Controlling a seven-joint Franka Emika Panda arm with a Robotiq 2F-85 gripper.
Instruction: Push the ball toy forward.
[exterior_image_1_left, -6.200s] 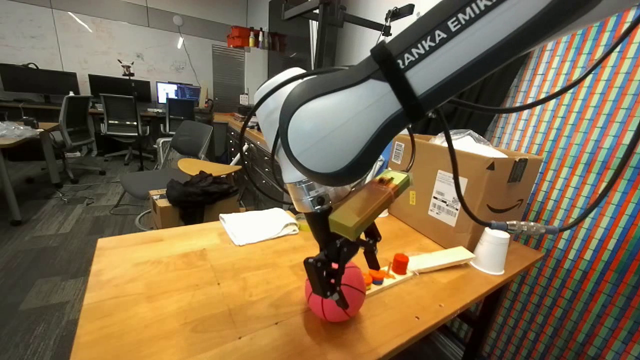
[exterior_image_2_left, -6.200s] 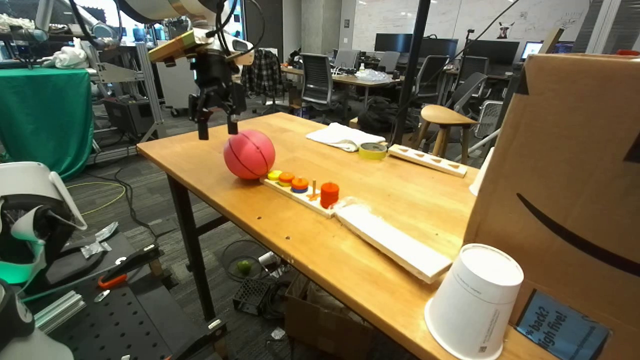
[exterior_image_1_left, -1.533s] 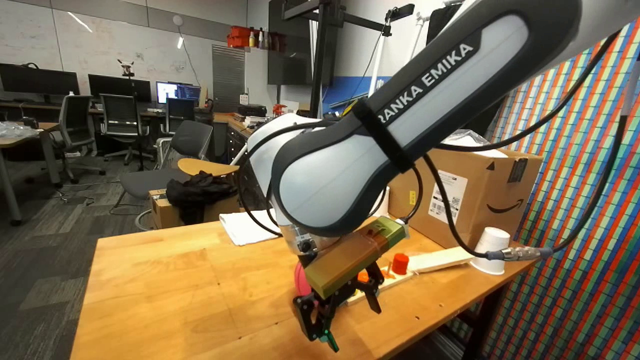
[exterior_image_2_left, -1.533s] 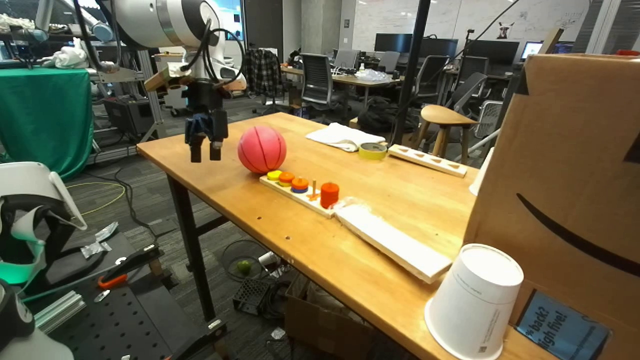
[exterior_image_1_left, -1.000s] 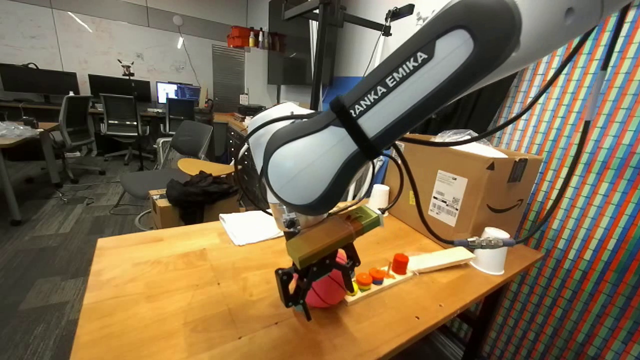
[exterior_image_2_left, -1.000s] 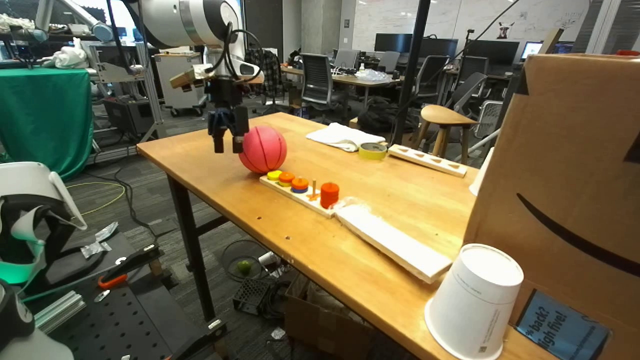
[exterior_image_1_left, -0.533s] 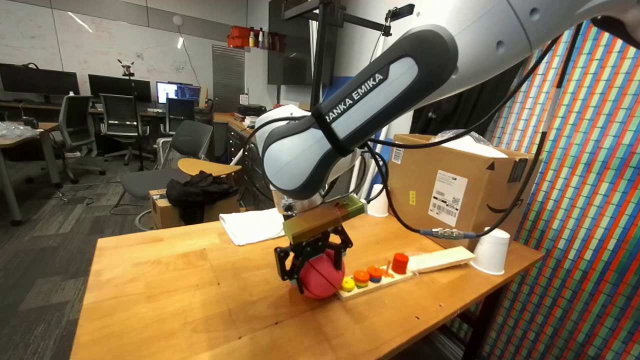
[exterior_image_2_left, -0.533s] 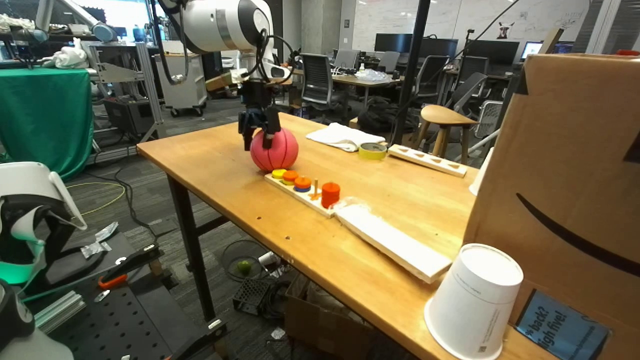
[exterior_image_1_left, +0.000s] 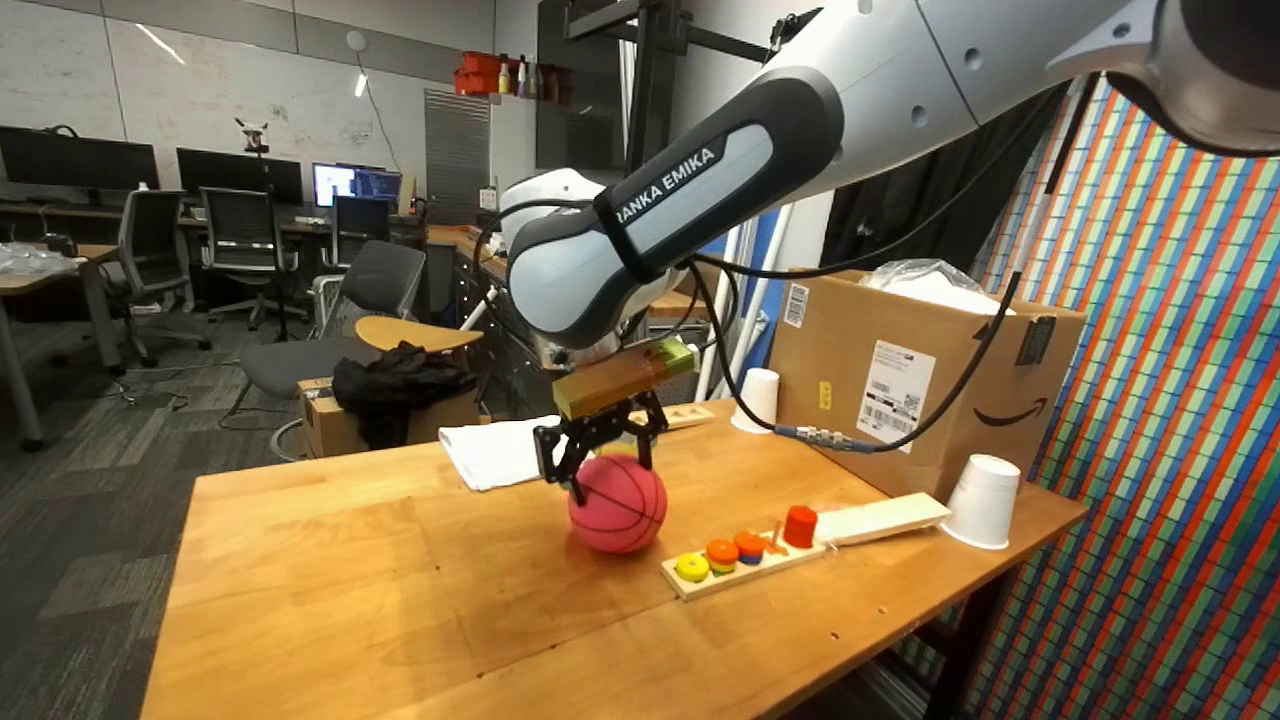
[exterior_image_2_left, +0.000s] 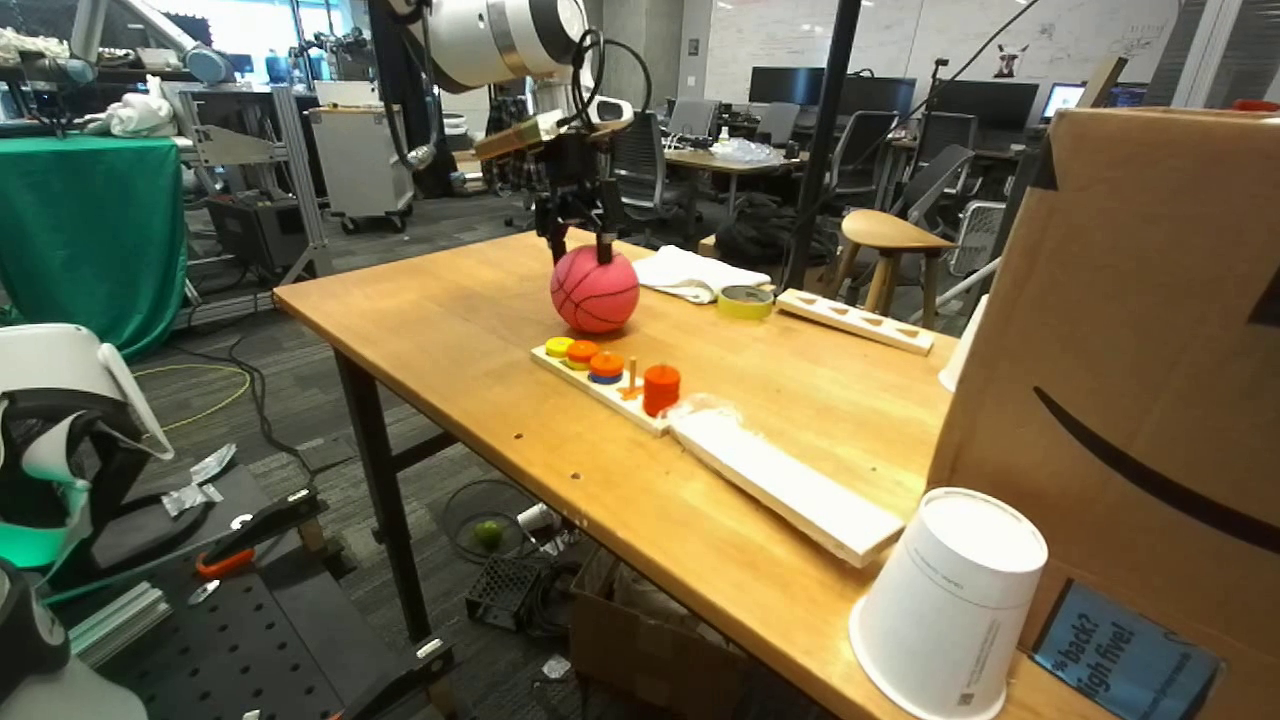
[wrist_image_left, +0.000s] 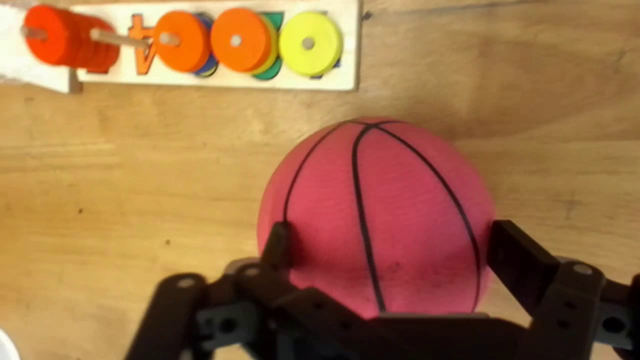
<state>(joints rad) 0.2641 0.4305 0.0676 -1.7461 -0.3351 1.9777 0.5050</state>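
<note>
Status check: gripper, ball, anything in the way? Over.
Gripper open, astride ball, contact unclear. Ball on table, apart from peg board. Towel nearby, possibly in the way.

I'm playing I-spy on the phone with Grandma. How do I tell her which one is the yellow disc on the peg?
Start at the big wooden table and find the pink ball. Near it lies a pale peg board holding coloured discs. The yellow disc sits at the end farthest from the red stack; it shows only yellow, while its next neighbour is orange on top.
</note>
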